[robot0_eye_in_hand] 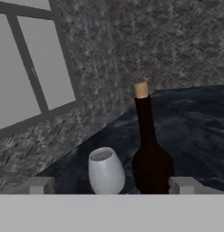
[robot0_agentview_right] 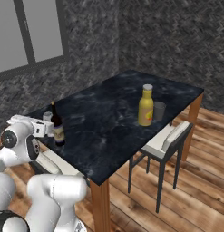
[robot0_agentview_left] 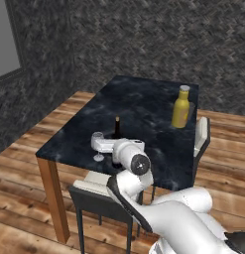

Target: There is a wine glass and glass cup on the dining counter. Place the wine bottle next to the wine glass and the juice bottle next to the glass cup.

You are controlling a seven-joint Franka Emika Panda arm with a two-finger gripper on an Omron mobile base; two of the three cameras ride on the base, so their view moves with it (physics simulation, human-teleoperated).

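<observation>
Hand view puts the wine bottle (robot0_eye_in_hand: 149,154) right in front of me, standing upright on the tabletop (robot0_eye_in_hand: 195,131), with the wine glass (robot0_eye_in_hand: 105,171) just beside it. My fingers (robot0_eye_in_hand: 182,185) are spread wide, one tip on either side of the pair, and they grip nothing. The bottle's base sits between the tips but I cannot tell whether either one touches it.

From the left base view the gripper (robot0_agentview_left: 100,144) hangs over the near corner of the tabletop (robot0_agentview_left: 144,104), the bottle (robot0_agentview_left: 116,130) poking up behind the hand and the glass (robot0_agentview_left: 98,144) at its side. The right base view agrees: bottle (robot0_agentview_right: 56,124) upright by the table's near corner with the glass (robot0_agentview_right: 47,117) faint behind it.

At the far side the juice bottle (robot0_agentview_right: 145,106) stands close beside the glass cup (robot0_agentview_right: 159,110), seen also from the left (robot0_agentview_left: 181,107), with the cup (robot0_agentview_left: 191,111) partly behind it.

I judge that both pairings are in place and I am at the grasp of the wine bottle. The next move calls for closing the fingers on the wine bottle without swinging sideways, since the glass is light and close and a brush from a finger could tip it or the bottle
</observation>
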